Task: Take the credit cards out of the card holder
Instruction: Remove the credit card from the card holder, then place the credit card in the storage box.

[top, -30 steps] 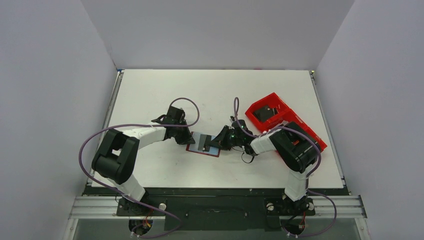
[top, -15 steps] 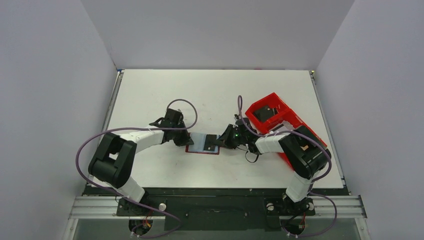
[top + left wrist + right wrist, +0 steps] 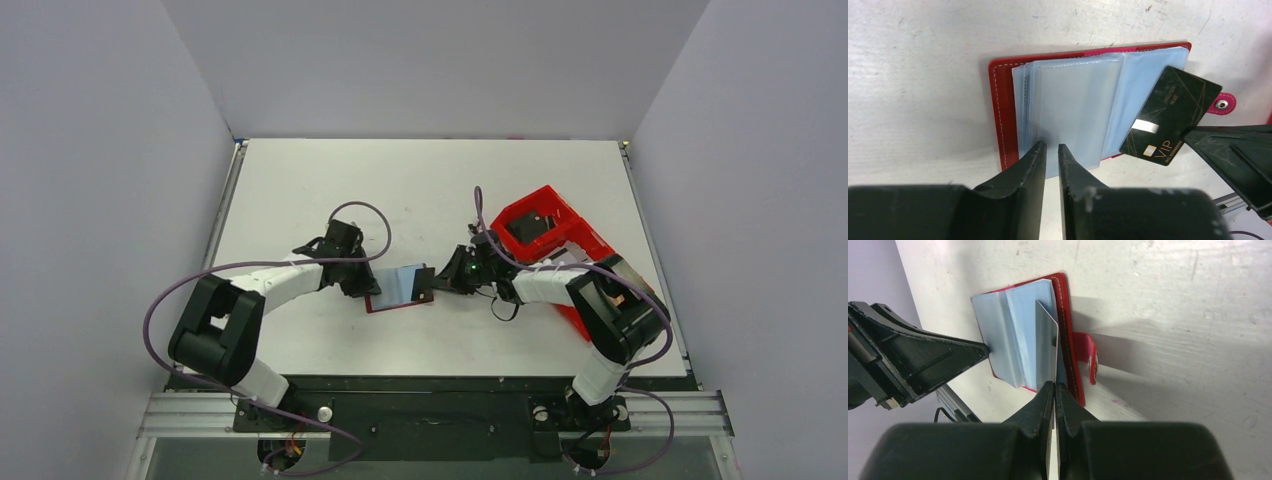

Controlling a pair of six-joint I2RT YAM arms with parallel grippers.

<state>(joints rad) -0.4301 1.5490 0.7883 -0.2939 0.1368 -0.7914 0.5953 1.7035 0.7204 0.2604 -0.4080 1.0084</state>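
One black card [image 3: 1170, 122] aslant over card holder [image 3: 998, 115], long edge in tight right jaws; left jaws ajar.

White table [image 3: 300, 180], grey walls around it. Card holder [image 3: 398, 292] lies open near the table's middle, pale blue sleeves up, red edge showing along its near side. Left gripper [image 3: 365, 285] is at the holder's left edge. Dark card [image 3: 424, 283] overlaps the holder's right side, right gripper [image 3: 440, 282] at the card's right edge. Jaws are too small to read. Red tray [image 3: 572, 228] sits to the right, partly under the right arm, with a dark item [image 3: 530, 226] in its far compartment.
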